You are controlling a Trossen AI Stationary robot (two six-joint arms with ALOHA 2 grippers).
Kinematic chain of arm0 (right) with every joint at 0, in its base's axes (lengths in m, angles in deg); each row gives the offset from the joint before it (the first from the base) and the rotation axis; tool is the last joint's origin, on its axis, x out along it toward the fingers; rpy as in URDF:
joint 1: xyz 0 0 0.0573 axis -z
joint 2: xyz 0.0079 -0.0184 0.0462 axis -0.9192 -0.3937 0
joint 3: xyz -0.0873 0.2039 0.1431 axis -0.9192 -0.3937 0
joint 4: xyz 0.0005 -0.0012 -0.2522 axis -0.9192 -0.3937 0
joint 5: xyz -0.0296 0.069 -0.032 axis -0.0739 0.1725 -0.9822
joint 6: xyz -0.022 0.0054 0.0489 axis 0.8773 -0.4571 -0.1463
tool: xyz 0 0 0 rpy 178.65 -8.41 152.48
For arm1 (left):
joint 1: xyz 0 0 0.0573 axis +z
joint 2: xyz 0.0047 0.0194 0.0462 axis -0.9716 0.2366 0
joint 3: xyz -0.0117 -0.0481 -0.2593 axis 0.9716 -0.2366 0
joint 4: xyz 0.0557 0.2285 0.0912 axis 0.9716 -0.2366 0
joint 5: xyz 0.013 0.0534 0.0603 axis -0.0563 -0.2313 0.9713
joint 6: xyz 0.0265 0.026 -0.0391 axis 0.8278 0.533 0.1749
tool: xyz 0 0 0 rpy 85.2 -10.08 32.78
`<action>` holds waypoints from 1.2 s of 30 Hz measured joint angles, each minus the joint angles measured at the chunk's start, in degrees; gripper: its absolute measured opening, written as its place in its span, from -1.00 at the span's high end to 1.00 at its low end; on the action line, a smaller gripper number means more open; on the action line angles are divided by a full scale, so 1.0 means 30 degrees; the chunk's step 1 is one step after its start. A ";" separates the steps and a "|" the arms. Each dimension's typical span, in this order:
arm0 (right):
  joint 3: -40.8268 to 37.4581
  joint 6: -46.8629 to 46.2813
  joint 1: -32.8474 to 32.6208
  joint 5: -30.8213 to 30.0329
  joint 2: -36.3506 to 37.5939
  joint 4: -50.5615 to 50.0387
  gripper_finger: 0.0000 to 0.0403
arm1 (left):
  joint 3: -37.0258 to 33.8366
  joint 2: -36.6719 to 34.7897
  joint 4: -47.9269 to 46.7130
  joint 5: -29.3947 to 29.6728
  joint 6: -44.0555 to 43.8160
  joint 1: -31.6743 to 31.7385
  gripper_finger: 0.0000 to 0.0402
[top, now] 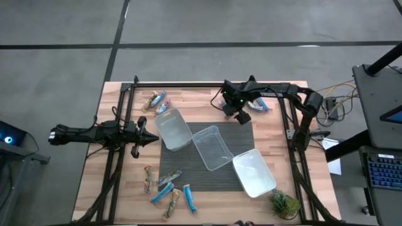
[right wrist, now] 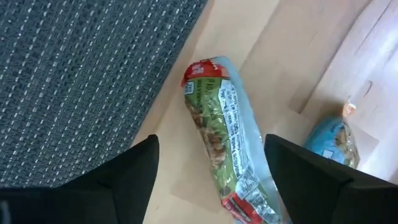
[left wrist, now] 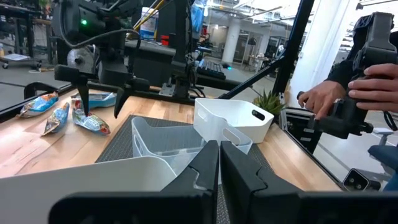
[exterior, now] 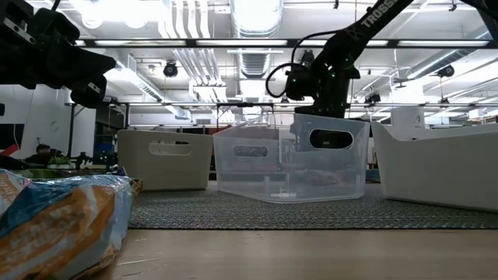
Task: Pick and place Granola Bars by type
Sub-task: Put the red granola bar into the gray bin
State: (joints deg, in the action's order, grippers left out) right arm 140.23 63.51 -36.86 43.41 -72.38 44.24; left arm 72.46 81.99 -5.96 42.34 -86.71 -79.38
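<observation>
Granola Bars lie in three groups on the wooden table: at the far left (top: 154, 102), the near left (top: 167, 188) and the far right (top: 257, 104). My right gripper (top: 237, 113) points down over the far right group, open. Its fingers stand on either side of a silver-wrapped bar (right wrist: 224, 134) with red ends and green print, without touching it. The bar lies flat on the wood beside the mat's edge, with a blue bar (right wrist: 336, 142) next to it. My left gripper (left wrist: 218, 171) waits level at the table's left, shut on nothing.
Three tubs (top: 173, 129) (top: 212, 147) (top: 254, 172) stand in a slanting row on the dark mat (top: 188, 168). A small green plant (top: 284, 204) is at the near right corner. A person's hands (left wrist: 336, 93) show beyond the table's near side.
</observation>
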 joint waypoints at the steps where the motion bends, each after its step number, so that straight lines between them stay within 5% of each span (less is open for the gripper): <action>1: -0.0013 0.0013 0.0007 -0.0005 -0.0115 0.0000 -0.37 | 0.0000 0.0000 0.0007 0.0000 0.0007 0.0000 1.00; 25: 0.0233 0.0315 -0.0041 -0.0991 -0.1922 0.1158 -0.26 | -0.0001 -0.0007 0.0003 0.0000 0.0004 -0.0004 1.00; 36: 0.0197 0.0299 -0.0073 -0.1101 -0.1971 0.1153 0.13 | 0.0000 -0.0007 0.0000 0.0000 0.0006 -0.0001 1.00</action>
State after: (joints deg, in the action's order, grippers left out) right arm 140.82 64.41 -37.08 40.11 -78.29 47.70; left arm 72.46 81.97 -5.96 42.34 -86.69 -79.39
